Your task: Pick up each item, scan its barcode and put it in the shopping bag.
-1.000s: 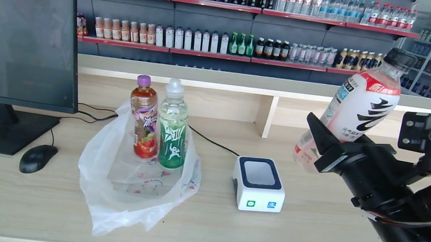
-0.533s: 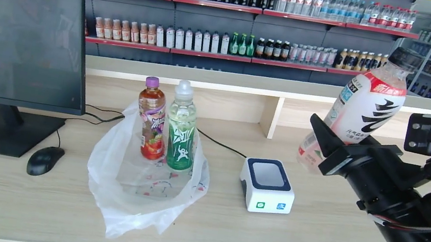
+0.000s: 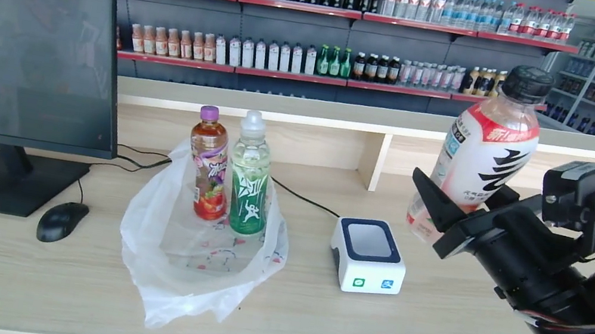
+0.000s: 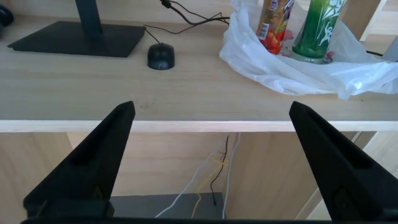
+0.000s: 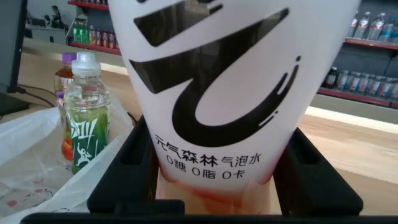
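Observation:
My right gripper (image 3: 462,210) is shut on a white-labelled bottle (image 3: 481,155) with a black cap, held nearly upright above the counter, to the right of the white barcode scanner (image 3: 368,255). In the right wrist view the bottle (image 5: 214,93) stands close up between the fingers (image 5: 134,162). A clear plastic shopping bag (image 3: 198,253) lies open left of the scanner, with a purple-capped reddish bottle (image 3: 208,163) and a green-labelled bottle (image 3: 250,174) standing in it. My left gripper (image 4: 211,162) hangs open below the counter's front edge, facing the bag (image 4: 292,62).
A monitor (image 3: 25,61) on its stand and a black mouse (image 3: 60,220) occupy the counter's left. A cable (image 3: 298,196) runs behind the scanner. A raised wooden ledge (image 3: 377,126) borders the back, with drink shelves beyond. Bare counter (image 3: 430,310) lies in front of the scanner.
The head camera shifted a little between the earliest frame and now. My right gripper turned the bottle more upright and carried it slightly left, toward the scanner.

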Robot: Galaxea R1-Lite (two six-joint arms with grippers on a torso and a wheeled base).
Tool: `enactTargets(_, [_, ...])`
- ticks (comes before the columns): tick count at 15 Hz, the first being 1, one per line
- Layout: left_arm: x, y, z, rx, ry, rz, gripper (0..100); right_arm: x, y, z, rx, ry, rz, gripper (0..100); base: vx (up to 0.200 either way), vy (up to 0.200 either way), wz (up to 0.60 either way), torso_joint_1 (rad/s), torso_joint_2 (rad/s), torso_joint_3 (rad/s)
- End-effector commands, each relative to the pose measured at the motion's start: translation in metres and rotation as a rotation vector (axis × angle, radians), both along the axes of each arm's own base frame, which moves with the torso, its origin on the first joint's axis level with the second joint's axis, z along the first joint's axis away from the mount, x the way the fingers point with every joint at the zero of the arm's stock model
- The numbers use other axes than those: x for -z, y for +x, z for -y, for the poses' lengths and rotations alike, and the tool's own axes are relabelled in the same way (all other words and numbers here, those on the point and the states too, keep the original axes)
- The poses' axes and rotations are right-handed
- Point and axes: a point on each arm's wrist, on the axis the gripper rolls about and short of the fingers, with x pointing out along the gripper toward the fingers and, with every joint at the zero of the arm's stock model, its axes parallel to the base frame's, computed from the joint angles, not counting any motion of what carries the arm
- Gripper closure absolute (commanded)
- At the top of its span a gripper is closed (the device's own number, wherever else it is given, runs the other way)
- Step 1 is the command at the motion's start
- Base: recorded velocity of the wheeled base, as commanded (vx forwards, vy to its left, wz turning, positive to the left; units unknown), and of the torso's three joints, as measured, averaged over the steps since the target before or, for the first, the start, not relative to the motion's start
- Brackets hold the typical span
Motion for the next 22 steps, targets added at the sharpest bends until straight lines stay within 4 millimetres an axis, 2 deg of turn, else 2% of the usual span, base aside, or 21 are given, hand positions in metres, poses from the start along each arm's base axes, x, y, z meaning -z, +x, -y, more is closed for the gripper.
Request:
enactTargets(1, [0.000, 0.000, 0.000, -0.001, 0.000, 0.001, 0, 0.008, 0.005, 0.000, -0.002, -0.057, -0.006, 100, 0.000, 0.000, 0.00, 0.000, 0.00, 0.000])
enactTargets(5, [0.000, 0.000, 0.000, -0.001, -0.001, 0.004, 0, 0.014, 0.013, 0.003, 0.032, -0.183, 0.044, 100, 0.000, 0.000, 0.00, 0.000, 0.00, 0.000])
enactTargets(7, [-0.001, 0.000, 0.000, -0.002, -0.001, 0.005, 0, 0.014, 0.025, -0.006, 0.017, -0.253, 0.106, 100, 0.000, 0.000, 0.00, 0.000, 0.00, 0.000])
enactTargets(10, [-0.001, 0.000, 0.000, -0.002, -0.001, 0.005, 0, 0.029, 0.044, -0.022, -0.070, -0.388, 0.175, 100, 0.000, 0.000, 0.00, 0.000, 0.00, 0.000])
enactTargets(12, [-0.001, 0.000, 0.000, -0.001, 0.014, 0.007, 0, 0.040, 0.047, -0.020, -0.123, -0.478, 0.210, 100, 0.000, 0.000, 0.00, 0.000, 0.00, 0.000])
enactTargets(15, [-0.002, 0.000, 0.000, -0.001, 0.042, 0.018, 0, 0.052, 0.051, -0.024, -0.238, -0.524, 0.235, 100, 0.000, 0.000, 0.00, 0.000, 0.00, 0.000])
enactTargets(17, [-0.002, 0.000, 0.000, 0.001, 0.058, 0.018, 0, 0.058, 0.056, -0.019, -0.292, -0.543, 0.242, 100, 0.000, 0.000, 0.00, 0.000, 0.00, 0.000])
enactTargets(22, [-0.002, 0.000, 0.000, 0.004, 0.083, 0.018, 0, 0.058, 0.066, 0.000, -0.260, -0.534, 0.218, 100, 0.000, 0.000, 0.00, 0.000, 0.00, 0.000])
